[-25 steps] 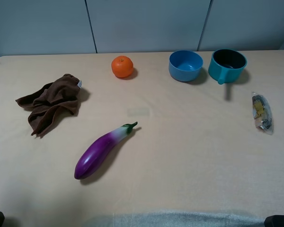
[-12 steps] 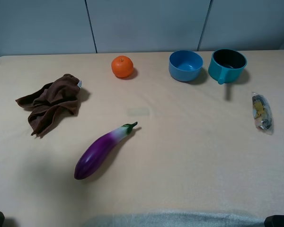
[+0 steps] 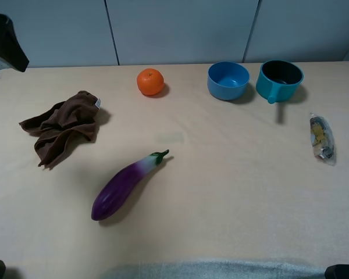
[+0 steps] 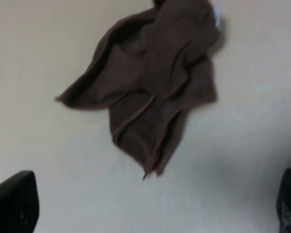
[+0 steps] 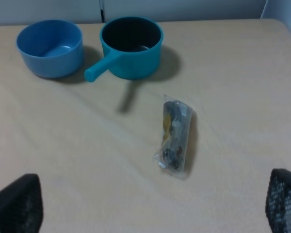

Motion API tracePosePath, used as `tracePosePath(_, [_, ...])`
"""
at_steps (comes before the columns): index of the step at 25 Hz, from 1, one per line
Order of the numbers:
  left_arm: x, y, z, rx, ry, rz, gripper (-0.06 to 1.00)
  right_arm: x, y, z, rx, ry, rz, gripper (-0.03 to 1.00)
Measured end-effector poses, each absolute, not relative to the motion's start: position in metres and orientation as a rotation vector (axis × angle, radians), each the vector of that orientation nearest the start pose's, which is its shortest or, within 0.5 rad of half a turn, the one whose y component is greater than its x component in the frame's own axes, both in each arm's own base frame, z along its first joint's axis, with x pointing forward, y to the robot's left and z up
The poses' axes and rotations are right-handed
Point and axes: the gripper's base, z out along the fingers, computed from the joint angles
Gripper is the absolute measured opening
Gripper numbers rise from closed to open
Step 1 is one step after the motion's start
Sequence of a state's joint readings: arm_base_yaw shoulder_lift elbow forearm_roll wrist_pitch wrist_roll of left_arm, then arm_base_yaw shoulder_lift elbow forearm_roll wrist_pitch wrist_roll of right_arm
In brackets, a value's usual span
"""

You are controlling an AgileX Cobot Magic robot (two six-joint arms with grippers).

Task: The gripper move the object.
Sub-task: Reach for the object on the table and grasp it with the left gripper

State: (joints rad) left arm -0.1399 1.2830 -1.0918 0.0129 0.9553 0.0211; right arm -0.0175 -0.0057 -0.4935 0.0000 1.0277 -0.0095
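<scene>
The pale beige counter (image 3: 232,197) fills the high view. A black part of the left arm (image 3: 4,35) shows above the counter's far left corner. The left gripper (image 4: 153,201) holds nothing, and its two black fingers (image 4: 14,204) are spread wide apart. Its wrist view shows the crumpled dark brown cloth (image 3: 64,125) beyond them. The right gripper (image 5: 150,201) is likewise spread wide and empty, above bare counter near the right edge.

The cloth lies near the left edge. The long glossy purple eggplant with a green stem (image 3: 125,186) lies slantwise left of the middle, toward the near edge, apart from everything else. The round teal pot with a stub handle (image 3: 279,80) stands near the far edge toward the right corner, just beside the round blue bowl (image 3: 228,80). The small round bright orange fruit (image 3: 150,81) sits near the far edge, left of the bowl and well apart from both grippers. The clear plastic packet (image 3: 322,138) lies by the right edge.
</scene>
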Motion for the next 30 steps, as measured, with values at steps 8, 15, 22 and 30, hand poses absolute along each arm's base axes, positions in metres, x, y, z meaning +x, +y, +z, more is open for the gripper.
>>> tracePosePath(8, [0.298, -0.069, 0.315, 0.342, 2.621, -0.053, 0.98, -0.004, 0.0, 0.278, 0.008, 2.012, -0.017, 0.69])
tracePosePath(15, [0.337, -0.101, 0.301, 0.438, 2.63, -0.053, 0.98, -0.004, 0.0, 0.278, 0.008, 2.012, -0.017, 0.69])
tracePosePath(22, [0.373, -0.128, 0.279, 0.494, 2.65, -0.06, 0.98, -0.004, 0.0, 0.278, 0.008, 2.012, -0.017, 0.69])
tracePosePath(30, [0.411, -0.159, 0.251, 0.561, 2.644, -0.034, 0.98, -0.004, 0.0, 0.278, 0.008, 2.012, -0.017, 0.69])
